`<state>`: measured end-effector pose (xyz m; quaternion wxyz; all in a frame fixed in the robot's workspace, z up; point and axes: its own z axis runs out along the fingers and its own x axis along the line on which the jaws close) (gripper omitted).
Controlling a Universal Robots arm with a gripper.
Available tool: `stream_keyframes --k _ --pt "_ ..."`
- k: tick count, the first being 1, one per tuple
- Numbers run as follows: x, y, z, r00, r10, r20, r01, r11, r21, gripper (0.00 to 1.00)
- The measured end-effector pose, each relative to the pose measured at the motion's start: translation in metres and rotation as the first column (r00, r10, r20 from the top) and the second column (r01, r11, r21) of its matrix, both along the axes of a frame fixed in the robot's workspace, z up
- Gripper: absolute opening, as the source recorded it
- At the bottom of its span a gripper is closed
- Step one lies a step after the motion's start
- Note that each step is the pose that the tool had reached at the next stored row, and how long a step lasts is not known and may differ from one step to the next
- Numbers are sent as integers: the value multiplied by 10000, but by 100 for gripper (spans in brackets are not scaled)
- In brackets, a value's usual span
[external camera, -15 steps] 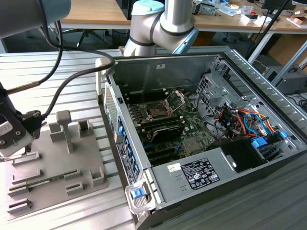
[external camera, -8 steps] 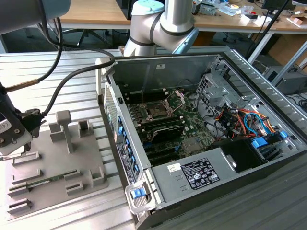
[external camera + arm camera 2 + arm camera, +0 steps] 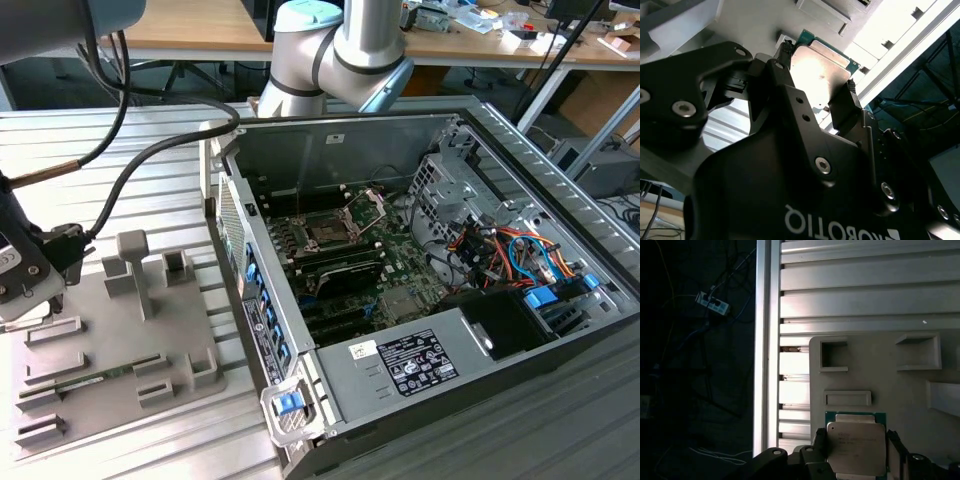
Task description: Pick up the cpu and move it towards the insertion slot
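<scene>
The cpu (image 3: 856,445) is a flat square chip with a silvery top and a green rim. It lies between the two black fingers of my gripper (image 3: 856,437), just over the grey fixture plate (image 3: 900,390). In both wrist views the fingers (image 3: 786,62) press against opposite edges of the cpu (image 3: 822,67), so the gripper (image 3: 817,72) is shut on it. In the exterior view the gripper (image 3: 25,295) hangs at the far left over the plate (image 3: 110,350). The insertion slot (image 3: 328,233) sits on the motherboard inside the open computer case, its metal bracket (image 3: 366,207) swung up.
The case wall (image 3: 235,225) stands between the plate and the motherboard. Upright grey holders (image 3: 135,265) rise from the plate, and a long green memory stick (image 3: 95,380) lies on it. Cables (image 3: 500,250) and a power supply (image 3: 420,355) fill the case's right part. The table edge (image 3: 762,350) runs beside the plate.
</scene>
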<state>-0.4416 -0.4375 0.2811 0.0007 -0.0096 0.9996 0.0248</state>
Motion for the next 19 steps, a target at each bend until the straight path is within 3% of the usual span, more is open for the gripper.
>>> stream_keyframes --k 19 --pt "0 0 110 10000 0 1 0 10000 16 55"
